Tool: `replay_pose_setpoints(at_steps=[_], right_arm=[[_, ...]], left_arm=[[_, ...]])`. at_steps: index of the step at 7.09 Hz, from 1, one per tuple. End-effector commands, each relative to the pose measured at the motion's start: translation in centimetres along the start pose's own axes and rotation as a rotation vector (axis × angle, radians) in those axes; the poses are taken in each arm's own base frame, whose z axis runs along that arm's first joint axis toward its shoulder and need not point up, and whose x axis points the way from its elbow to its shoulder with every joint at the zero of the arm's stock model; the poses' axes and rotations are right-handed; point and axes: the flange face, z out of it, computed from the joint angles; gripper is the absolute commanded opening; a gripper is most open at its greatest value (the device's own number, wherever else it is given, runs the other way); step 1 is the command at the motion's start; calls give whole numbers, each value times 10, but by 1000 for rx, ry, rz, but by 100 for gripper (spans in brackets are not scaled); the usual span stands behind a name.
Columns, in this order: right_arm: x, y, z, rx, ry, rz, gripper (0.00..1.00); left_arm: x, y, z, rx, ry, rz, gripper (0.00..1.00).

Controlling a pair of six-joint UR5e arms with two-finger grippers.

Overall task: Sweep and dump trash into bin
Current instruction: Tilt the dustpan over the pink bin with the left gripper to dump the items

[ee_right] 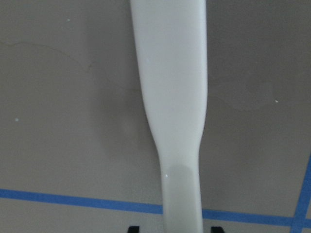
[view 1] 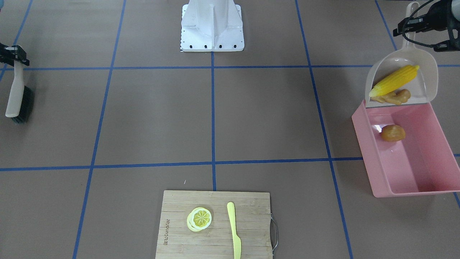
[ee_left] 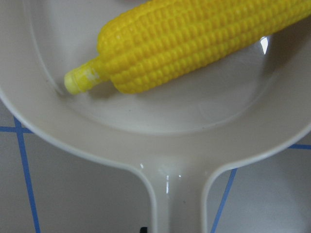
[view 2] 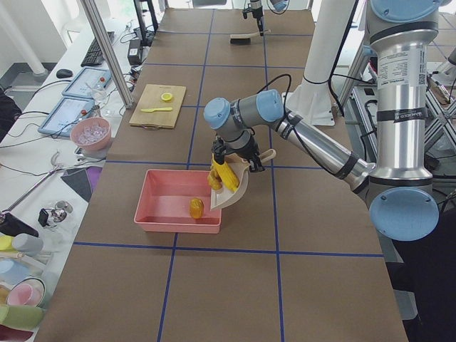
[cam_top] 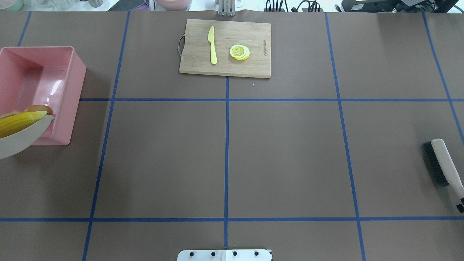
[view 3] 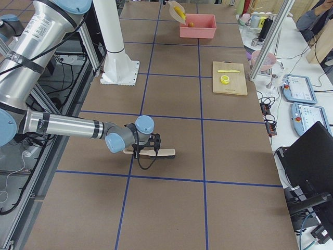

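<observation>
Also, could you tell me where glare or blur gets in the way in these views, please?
Front-facing view: a white glare patch on the floor of the pink bin, beside the potato. Overhead view: a similar bright streak on that floor. Left wrist view: corn cob fairly crisp, dustpan softer toward its handle. Right wrist view: brush handle blurred, too close.
</observation>
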Motion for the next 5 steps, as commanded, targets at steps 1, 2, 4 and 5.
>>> replay_pose_setpoints(at_steps=[1,2,4,5], right_arm=[[-2,-1,-2,5,-2,-4,100],[-5,-2,-5,12,-8,-11,100],[5,-20,-34,113,-30,24,100],[31,-23,-56,196,-21,51,100]], left_arm=[[-10,-33,-21,-31,23,7,0],[-8,-39,-28,-45,28,-5,0],[-1,-73,-53,-139,62,6,0],[-2,-83,-60,-161,77,-6,0]])
